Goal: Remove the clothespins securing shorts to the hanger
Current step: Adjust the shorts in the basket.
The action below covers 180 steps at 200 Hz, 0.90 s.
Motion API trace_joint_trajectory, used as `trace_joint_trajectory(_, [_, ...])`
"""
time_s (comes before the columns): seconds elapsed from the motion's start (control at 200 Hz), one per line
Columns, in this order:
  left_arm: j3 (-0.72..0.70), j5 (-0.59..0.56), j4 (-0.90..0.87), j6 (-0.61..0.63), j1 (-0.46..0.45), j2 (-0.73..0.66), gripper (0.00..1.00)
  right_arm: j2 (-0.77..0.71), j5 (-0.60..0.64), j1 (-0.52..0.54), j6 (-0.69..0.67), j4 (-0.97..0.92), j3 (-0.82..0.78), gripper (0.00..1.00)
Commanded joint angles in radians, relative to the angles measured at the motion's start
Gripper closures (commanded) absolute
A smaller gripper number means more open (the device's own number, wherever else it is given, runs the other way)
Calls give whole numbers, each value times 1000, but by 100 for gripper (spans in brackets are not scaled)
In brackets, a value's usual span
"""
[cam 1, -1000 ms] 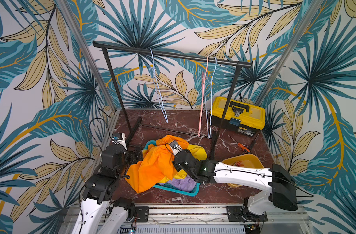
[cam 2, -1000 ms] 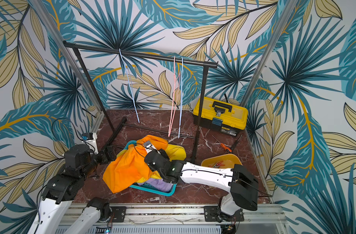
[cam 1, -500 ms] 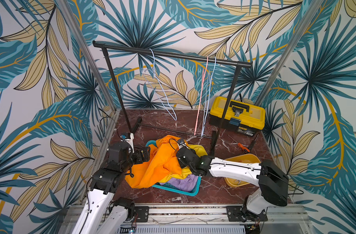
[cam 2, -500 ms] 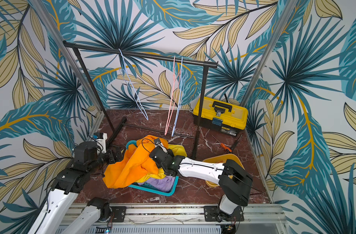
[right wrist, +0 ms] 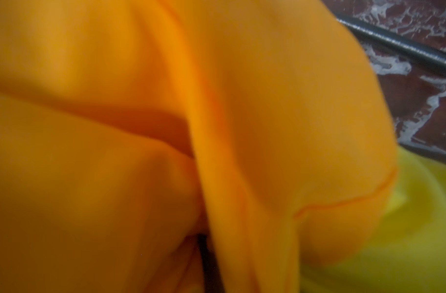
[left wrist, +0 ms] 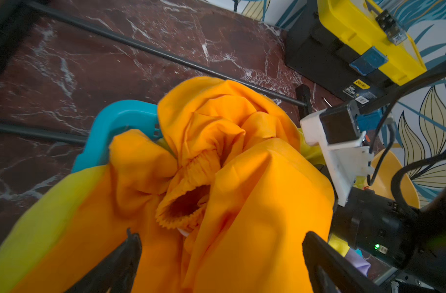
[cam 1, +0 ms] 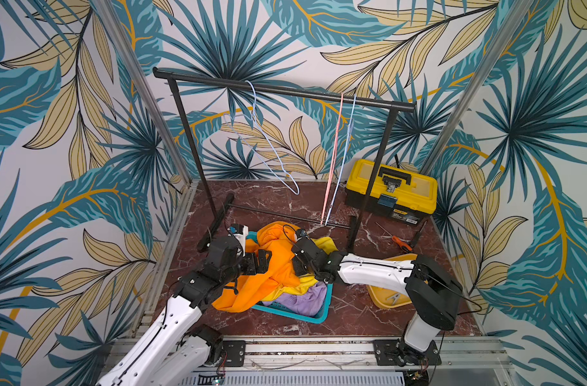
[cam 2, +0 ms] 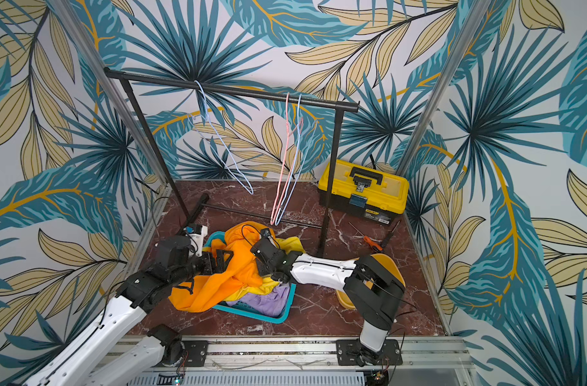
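The red marble desk (cam 1: pixel 352 320) carries everything. Across its back stands the black rail (cam 1: pixel 285 89), and all three wire hangers on it hang bare: the pale blue hanger (cam 1: pixel 274 150), the pink hanger (cam 1: pixel 333 157) and the blue hanger (cam 1: pixel 342 167) just beside it. I see no cloth and no peg on any wire, so I judge the main work done.

The shorts are off and heaped in the teal basket (cam 1: pixel 305 317) near me. The orange shorts (cam 1: pixel 278 267) lie on top and spill over the rim toward my left arm. The yellow shorts (cam 1: pixel 322 242) are under them, and the lilac shorts (cam 1: pixel 302 299) are lowest.

My left jaws stand wide open, with fingers (left wrist: pixel 120 263) on either side of the orange folds in the left wrist view, closed on nothing. My right jaws are pressed into the same orange cloth from the other side. The right wrist view shows mostly blurred orange and yellow fabric, so I cannot tell whether they grip or stand apart.

To my right the yellow dish (cam 1: pixel 397 258) holds one pale clothespin (cam 1: pixel 393 296); my arm hides the rest of the dish. No peg shows on the fabric. A small white scrap (left wrist: pixel 183 232) peeks out under the orange waistband, and I cannot say whether it is a peg or a drawstring. As I judge it, what is left is to check that scrap and tuck the orange pair in
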Motion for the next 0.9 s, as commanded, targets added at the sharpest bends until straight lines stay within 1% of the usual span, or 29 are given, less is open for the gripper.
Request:
trace_joint_trajectory(0.0, [-20, -29, 140, -36, -50, 48, 2, -28, -90, 6, 20, 6, -64, 60])
trace_joint_trajectory(0.04, [-20, -32, 165, -42, -69, 65, 2, -52, -83, 6, 16, 6, -71, 57])
trace_joint_trajectory(0.11, [-16, -41, 188, -44, -96, 99, 4, -94, -69, 7, 7, -2, -76, 41])
trace_joint_trajectory(0.22, [-23, -45, 220, -47, -125, 157, 5, -183, -45, 6, -6, -8, -90, 28])
trace_joint_trajectory(0.255, [-26, -47, 226, -47, -132, 175, 5, -218, -27, 6, -3, -13, -96, 21])
trace_joint_trajectory(0.31, [-32, -65, 236, -45, -145, 204, 5, -279, -10, 5, -4, -10, -111, 6])
trace_joint_trajectory(0.34, [-34, -75, 241, -44, -151, 220, 5, -312, 0, 6, -6, -14, -118, 1])
trace_joint_trajectory(0.476, [-37, -122, 242, -27, -175, 301, 6, -430, 49, 6, -15, -65, -133, 1])
trace_joint_trajectory(0.496, [-38, -129, 271, -25, -179, 313, 6, -443, 57, 6, -16, -72, -134, 0])
trace_joint_trajectory(0.581, [-42, -138, 297, -22, -199, 365, 6, -494, 92, 6, -16, -142, -143, 0])
trace_joint_trajectory(0.596, [-42, -166, 302, -21, -203, 375, 6, -503, 98, 6, -17, -147, -147, 1])
trace_joint_trajectory(0.731, [-37, -234, 323, -4, -245, 477, 5, -587, 160, 6, -25, -177, -190, 0])
trace_joint_trajectory(0.766, [-34, -251, 326, 3, -252, 511, 4, -608, 172, 6, -30, -181, -201, 1])
trace_joint_trajectory(0.846, [-23, -250, 326, 9, -258, 591, 2, -649, 197, 6, -38, -187, -224, 0])
trace_joint_trajectory(0.896, [-17, -263, 321, 23, -258, 608, 1, -673, 210, 6, -41, -193, -237, 1])
